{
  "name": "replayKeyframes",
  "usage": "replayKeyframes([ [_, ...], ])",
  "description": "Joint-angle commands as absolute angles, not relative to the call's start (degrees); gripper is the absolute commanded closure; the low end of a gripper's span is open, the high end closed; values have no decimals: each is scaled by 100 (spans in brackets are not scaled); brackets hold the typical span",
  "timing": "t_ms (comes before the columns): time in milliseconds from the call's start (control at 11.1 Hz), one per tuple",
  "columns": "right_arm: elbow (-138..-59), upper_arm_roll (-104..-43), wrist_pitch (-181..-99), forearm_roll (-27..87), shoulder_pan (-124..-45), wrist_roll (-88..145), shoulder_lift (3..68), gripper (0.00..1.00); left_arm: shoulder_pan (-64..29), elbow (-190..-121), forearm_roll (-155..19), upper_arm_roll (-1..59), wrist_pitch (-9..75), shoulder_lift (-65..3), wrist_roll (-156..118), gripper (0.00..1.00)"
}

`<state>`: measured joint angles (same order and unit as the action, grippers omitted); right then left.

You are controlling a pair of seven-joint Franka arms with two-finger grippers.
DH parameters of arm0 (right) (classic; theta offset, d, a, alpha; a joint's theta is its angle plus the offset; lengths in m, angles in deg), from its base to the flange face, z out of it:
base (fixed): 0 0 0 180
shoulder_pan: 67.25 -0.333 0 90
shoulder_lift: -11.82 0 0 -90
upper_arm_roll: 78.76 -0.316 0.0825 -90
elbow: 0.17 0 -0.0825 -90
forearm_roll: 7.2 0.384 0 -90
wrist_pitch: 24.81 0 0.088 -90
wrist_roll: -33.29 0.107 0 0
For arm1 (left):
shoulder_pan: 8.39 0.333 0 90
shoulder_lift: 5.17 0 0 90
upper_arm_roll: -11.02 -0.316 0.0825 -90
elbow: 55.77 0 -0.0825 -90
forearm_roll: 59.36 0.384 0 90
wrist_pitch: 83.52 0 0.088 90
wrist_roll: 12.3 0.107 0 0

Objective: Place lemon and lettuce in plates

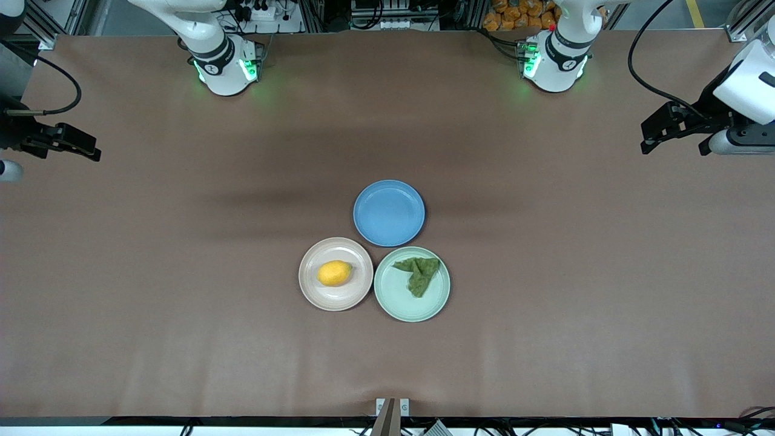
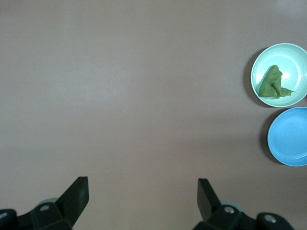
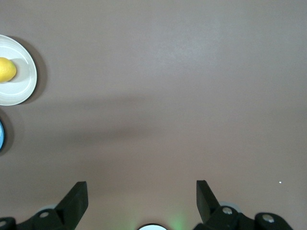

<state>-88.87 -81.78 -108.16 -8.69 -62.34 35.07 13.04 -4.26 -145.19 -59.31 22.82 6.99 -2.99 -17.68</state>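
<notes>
Yellow-orange and smooth, the small oval lemon (image 1: 335, 273) lies in the pale beige-pink round plate (image 1: 310, 287), and the wrinkly dark green lettuce piece (image 1: 418, 274) lies in the pale mint green plate (image 1: 399, 306) just beside it. A blue round plate (image 1: 389, 213), farther from the front camera, holds nothing. Both arms wait at the ends of the brown table (image 1: 181, 303): the left gripper (image 2: 143, 191) and the right gripper (image 3: 142, 192) hang over bare surface with fingers spread wide and nothing between them. Judging by this, the task looks finished; the remaining risk is the round lemon rolling off its shallow plate if an arm sweeps back and nudges it.
</notes>
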Motion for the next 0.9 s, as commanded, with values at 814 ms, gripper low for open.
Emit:
replayKeyframes([
  [814, -9026, -7867, -11130, -861, -6470, 3390, 1226, 0, -312, -14525, -5997, 2279, 710, -315, -1300, 0],
])
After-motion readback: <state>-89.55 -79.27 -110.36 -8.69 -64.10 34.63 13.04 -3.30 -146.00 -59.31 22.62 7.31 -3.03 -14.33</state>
